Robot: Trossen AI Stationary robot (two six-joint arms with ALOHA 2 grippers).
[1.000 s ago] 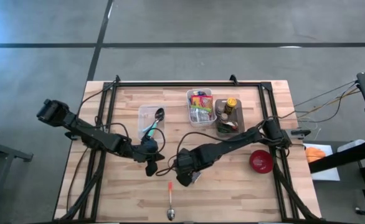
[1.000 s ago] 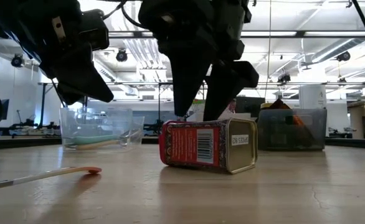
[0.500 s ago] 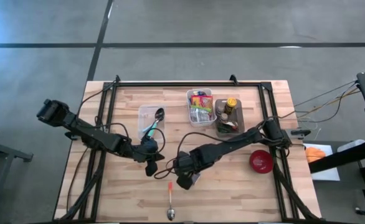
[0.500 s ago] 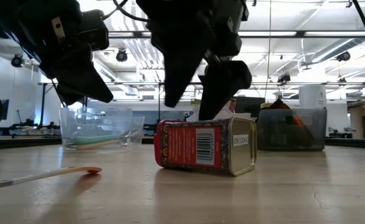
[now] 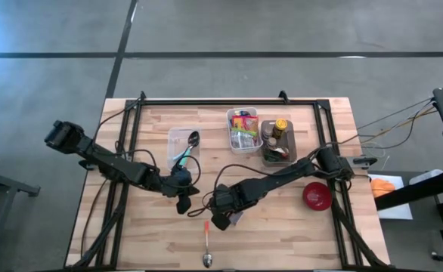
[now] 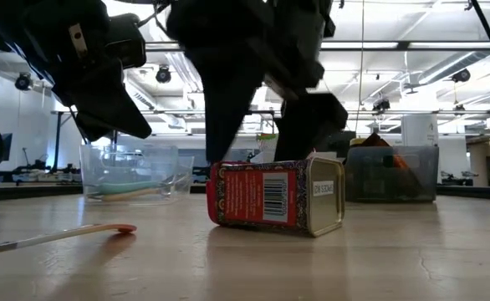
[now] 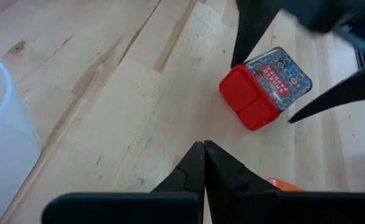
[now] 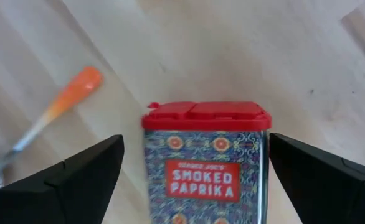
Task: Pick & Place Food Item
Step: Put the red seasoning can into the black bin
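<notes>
Paprika tin (image 6: 277, 194) lying on its side near the table's (image 5: 282, 234) middle, right gripper (image 8: 192, 177) above it, fingers (image 8: 83, 171) now spread wider than a second ago, either side of the tin, holding nothing, left gripper (image 7: 203, 163) shut, empty, unmoved beside it, spoon (image 5: 206, 243) near the front edge
</notes>
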